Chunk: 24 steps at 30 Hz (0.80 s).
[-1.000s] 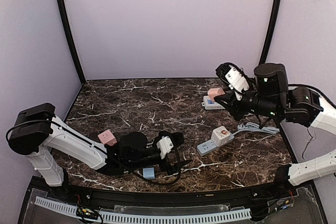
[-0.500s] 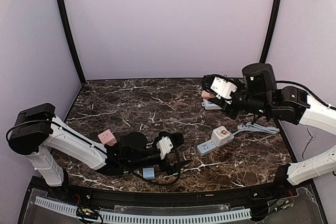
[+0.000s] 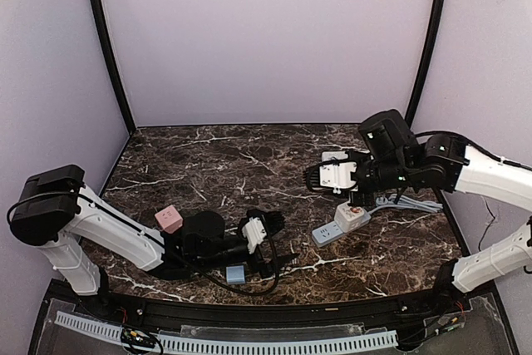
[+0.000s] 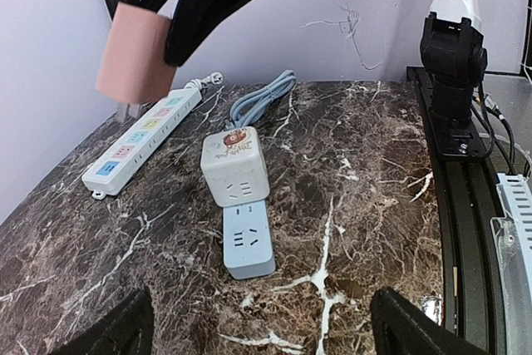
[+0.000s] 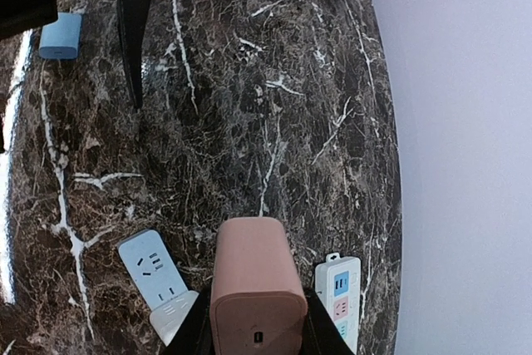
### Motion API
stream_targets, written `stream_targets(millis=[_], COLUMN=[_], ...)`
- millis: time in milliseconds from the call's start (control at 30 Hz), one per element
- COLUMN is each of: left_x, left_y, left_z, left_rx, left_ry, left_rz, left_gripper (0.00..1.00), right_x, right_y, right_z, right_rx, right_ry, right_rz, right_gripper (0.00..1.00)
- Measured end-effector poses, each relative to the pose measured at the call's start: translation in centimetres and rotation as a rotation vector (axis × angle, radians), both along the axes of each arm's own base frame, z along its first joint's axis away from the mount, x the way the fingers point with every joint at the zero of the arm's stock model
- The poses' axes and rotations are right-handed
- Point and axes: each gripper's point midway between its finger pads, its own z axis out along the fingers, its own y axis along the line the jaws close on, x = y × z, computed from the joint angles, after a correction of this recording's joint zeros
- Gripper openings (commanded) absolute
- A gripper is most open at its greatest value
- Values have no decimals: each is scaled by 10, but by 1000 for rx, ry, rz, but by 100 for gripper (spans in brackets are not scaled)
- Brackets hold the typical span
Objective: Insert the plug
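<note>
There are two power strips: a long strip (image 4: 141, 139) with coloured sockets and a short strip (image 4: 248, 243). One white cube (image 4: 235, 164) sits on the short strip's far end, and one grey cord (image 4: 262, 97) lies behind it. There are two pink blocks. One is the plug (image 5: 256, 272), and the other is a pink cube (image 3: 169, 219) at lower left of the top view. One blue block (image 3: 235, 273) lies near it.

The right claw (image 5: 256, 326) is clamped on the plug, which is held in the air right of centre. In the right wrist view its long axis runs up the frame, far end toward the table (image 3: 208, 164), over the gap between the two strips. Its prongs show in the left wrist view.

The left claw (image 4: 262, 322) hovers over the table with its fingers wide apart, holding nothing and facing the short strip.

The long strip lies toward the back of the table, right of centre. Bare marble fills the middle and upper left of the top view.
</note>
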Motion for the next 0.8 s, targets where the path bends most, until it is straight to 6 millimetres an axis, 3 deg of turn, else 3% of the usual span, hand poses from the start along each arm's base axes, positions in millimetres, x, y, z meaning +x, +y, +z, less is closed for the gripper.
stream_targets(millis=[167, 267, 400, 800], left_x=[2, 6, 13, 32], left_y=[1, 4, 14, 35], left_z=[3, 3, 6, 13], left_rx=[-7, -8, -9, -37], left_ry=[-5, -10, -26, -61], left_rz=[12, 37, 94, 242], left_gripper=[92, 98, 99, 99], right_x=[7, 11, 14, 0], right_y=[5, 7, 5, 0], right_z=[-27, -41, -52, -82], right_rx=[-129, -183, -230, -317], right_ry=[62, 120, 173, 321], right_rz=[60, 86, 111, 186], right_gripper=[0, 0, 0, 0])
